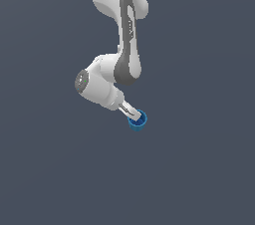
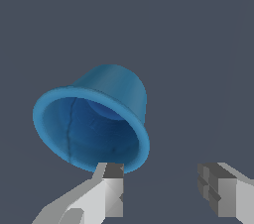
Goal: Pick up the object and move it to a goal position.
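Blue cup (image 1: 137, 120) located slightly below and right of centre in the exterior view, against a plain dark grey ground (image 1: 199, 169). Tilted, with hollow darker-blue inside facing the wrist camera (image 2: 94, 131). White arm (image 1: 122, 30) descended from top centre of the exterior view, ending at gripper (image 1: 130, 113) right at the cup's rim. Gripper (image 2: 163, 188) fingers spread apart in the wrist view, one finger (image 2: 111, 188) at the cup's flared rim, the other finger (image 2: 221, 188) well apart from cup. Nothing clamped between fingers. Contact between finger and rim not determinable.
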Controlling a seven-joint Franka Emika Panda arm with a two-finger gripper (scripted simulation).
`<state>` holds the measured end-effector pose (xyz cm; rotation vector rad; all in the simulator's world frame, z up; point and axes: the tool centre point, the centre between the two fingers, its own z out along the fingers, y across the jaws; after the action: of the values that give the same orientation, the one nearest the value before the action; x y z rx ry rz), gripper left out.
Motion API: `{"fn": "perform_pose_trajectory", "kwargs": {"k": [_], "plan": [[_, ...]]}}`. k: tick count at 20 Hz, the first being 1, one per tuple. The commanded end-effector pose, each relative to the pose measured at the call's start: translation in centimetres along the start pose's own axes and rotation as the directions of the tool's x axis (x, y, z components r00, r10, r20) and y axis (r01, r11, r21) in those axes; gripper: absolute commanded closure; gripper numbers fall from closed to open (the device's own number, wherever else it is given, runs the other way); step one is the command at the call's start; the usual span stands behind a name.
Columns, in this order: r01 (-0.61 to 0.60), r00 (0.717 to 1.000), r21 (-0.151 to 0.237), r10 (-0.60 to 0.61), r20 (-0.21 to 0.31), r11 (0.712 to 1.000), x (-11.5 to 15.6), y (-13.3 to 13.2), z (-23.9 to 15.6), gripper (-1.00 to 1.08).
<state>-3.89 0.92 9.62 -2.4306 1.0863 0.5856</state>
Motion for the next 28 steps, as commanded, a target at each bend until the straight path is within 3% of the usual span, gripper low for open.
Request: {"fn": "perform_pose_trajectory", "kwargs": {"k": [1,6,12,28], "plan": [[-0.082,0.995,0.044,0.079,0.052,0.996,0.0,-0.1,0.3,-0.20],[-0.201,0.973,0.098,0.187,0.137,0.975,0.1,-0.3,0.6,-0.20],[-0.279,0.947,0.128,0.251,0.198,0.952,0.1,-0.6,0.7,-0.20],[-0.294,0.942,0.132,0.264,0.209,0.947,-0.4,-1.1,3.5,-0.20]]}}
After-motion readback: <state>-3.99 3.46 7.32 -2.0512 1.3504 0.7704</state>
